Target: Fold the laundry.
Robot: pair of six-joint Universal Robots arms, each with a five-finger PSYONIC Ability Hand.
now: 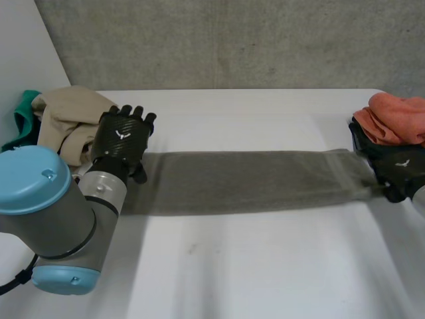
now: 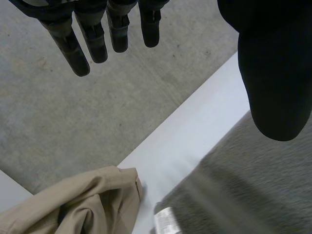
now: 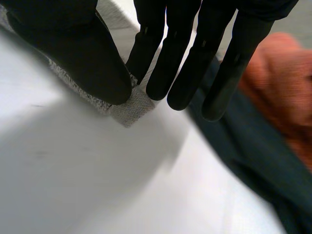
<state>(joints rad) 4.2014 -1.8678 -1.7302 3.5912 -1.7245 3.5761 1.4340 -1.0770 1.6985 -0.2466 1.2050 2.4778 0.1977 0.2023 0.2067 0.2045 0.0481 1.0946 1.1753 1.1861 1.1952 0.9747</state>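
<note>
A long grey towel point(image 1: 246, 181) lies stretched flat across the white table point(image 1: 252, 266). My left hand point(image 1: 123, 139) hovers over the towel's left end, its fingers point(image 2: 68, 44) straight and spread, holding nothing. Under its palm I see the towel's end point(image 2: 253, 185) with a white label point(image 2: 165, 219). My right hand point(image 1: 395, 169) is at the towel's right end. There its thumb point(image 3: 83, 48) and fingers pinch the near corner of the towel point(image 3: 129, 107).
A beige garment point(image 1: 70, 116) and a teal cloth point(image 1: 23, 116) are heaped at the table's back left, close to my left hand. An orange cloth point(image 1: 395, 116) on a dark cloth point(image 3: 253, 161) lies at the back right, just behind my right hand.
</note>
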